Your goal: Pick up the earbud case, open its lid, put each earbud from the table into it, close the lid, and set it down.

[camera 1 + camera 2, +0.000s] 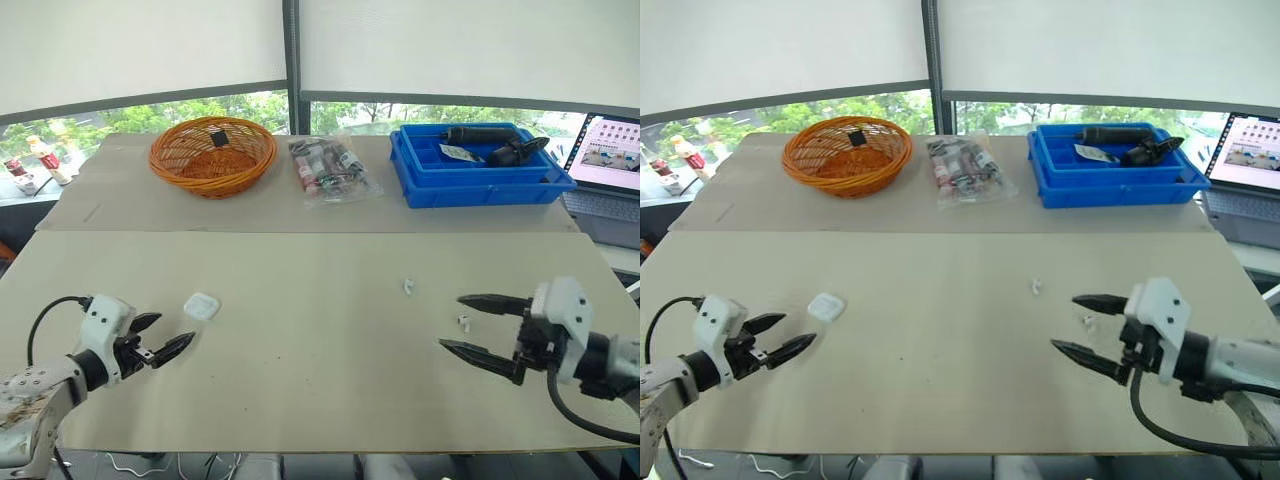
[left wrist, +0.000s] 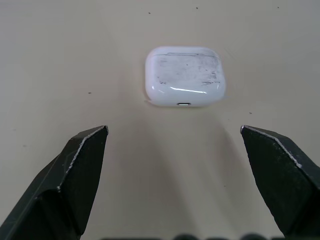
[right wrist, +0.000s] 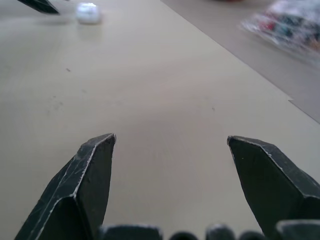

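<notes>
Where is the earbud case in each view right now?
Left eye: earbud case on the table, just beyond the left gripper.
Right eye: case, same place.
Left wrist: case straight ahead of the open fingers.
Right wrist: case far off, beside the left gripper's fingertip.
Shared landmark: the left gripper.

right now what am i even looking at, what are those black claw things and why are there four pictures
This is a humanoid robot with two arms, each ending in two black fingers. The two wide pictures come from cameras on its head, looking down over a table. The two close-ups come from cameras on its wrists, looking along the fingers. The left gripper is open, just short of a small white earbud case with its lid shut. The right gripper is open too, close to one loose earbud; a second earbud lies a little further off. Nothing is held. At the back are a wicker basket, a clear bag of small items, a blue bin and a laptop.
</notes>
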### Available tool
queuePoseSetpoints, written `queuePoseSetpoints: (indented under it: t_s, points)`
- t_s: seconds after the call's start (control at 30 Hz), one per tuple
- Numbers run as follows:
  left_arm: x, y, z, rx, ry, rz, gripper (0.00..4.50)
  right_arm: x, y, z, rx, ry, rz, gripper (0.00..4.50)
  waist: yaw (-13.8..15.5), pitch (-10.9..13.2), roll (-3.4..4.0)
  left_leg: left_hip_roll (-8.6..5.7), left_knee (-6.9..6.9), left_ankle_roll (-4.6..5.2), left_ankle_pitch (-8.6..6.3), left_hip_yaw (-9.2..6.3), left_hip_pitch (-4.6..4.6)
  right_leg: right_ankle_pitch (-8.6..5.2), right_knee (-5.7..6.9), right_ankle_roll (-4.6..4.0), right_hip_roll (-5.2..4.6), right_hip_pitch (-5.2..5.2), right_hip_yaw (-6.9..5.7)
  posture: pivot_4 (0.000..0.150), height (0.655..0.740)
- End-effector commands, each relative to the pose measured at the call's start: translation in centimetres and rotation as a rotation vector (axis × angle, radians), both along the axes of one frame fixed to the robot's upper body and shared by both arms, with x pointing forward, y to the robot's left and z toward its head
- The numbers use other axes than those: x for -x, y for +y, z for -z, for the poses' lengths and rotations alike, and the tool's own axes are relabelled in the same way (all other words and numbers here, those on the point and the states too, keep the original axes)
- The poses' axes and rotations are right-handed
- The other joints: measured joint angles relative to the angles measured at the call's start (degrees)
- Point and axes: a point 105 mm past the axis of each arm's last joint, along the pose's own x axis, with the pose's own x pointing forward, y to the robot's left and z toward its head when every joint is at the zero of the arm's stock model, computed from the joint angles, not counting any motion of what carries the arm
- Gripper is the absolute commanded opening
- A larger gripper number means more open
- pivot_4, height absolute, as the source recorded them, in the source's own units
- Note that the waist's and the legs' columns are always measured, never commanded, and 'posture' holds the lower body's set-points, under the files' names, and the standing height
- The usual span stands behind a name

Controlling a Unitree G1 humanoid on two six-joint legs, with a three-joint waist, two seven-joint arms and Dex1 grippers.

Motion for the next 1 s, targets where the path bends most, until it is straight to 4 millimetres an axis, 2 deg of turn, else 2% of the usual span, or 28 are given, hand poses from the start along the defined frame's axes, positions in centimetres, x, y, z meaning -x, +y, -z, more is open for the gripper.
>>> queuePoseSetpoints:
  t_s: [0.03, 0.17, 0.57, 0.67, 0.93, 1.0]
  points:
    - [-0.5, -0.1, 0.4, -0.024, -0.002, 0.000, 4.50, 0.2, 1.9, -1.6, -0.022, -0.004, -0.070, 3.96, 0.1, 0.0, -0.01, 0.00, 0.00, 0.00, 0.00, -0.01, 0.02, 0.00, 0.00, 0.00, 0.00, 0.02, -0.02, 0.150, 0.7163]
    - [-1.6, -1.3, 0.4, 0.023, -0.023, 0.015, 4.50, 0.0, 2.7, -2.1, -0.033, 0.002, -0.099, 3.96, 1.0, 0.0, -0.02, -0.02, 0.00, -0.01, 0.01, -0.04, 0.01, 0.01, 0.00, -0.01, -0.02, 0.04, -0.07, 0.150, 0.7163]
    - [-4.2, -2.8, 1.6, 0.017, 0.021, 0.037, 4.50, 0.0, 3.3, -2.1, -0.045, -0.009, -0.110, 3.96, 1.9, 0.0, 0.03, -0.03, 0.01, -0.03, 0.02, -0.04, 0.06, 0.01, 0.04, -0.02, -0.02, 0.06, -0.08, 0.150, 0.7163]
    - [-4.9, -3.9, 1.7, 0.002, 0.025, 0.072, 4.50, 0.0, 3.4, -2.3, -0.071, 0.003, -0.114, 3.96, 1.9, 0.0, 0.06, -0.02, 0.01, -0.03, 0.02, -0.04, 0.05, 0.02, 0.04, -0.02, -0.02, 0.06, -0.08, 0.150, 0.7163]
    - [-5.5, -4.0, 1.9, -0.043, 0.061, 0.096, 4.50, 0.3, 3.5, -2.2, -0.058, 0.005, -0.121, 3.96, 1.9, -0.1, 0.10, -0.04, 0.01, -0.03, 0.03, -0.05, 0.05, 0.02, 0.05, -0.01, -0.02, 0.06, -0.09, 0.150, 0.7163]
    - [-5.5, -4.0, 2.1, -0.046, 0.071, 0.101, 3.98, 0.3, 3.5, -2.2, -0.056, 0.004, -0.120, 4.00, 1.9, -0.1, 0.10, -0.03, 0.01, -0.03, 0.03, -0.05, 0.06, 0.02, 0.05, -0.01, -0.02, 0.06, -0.09, 0.150, 0.7163]
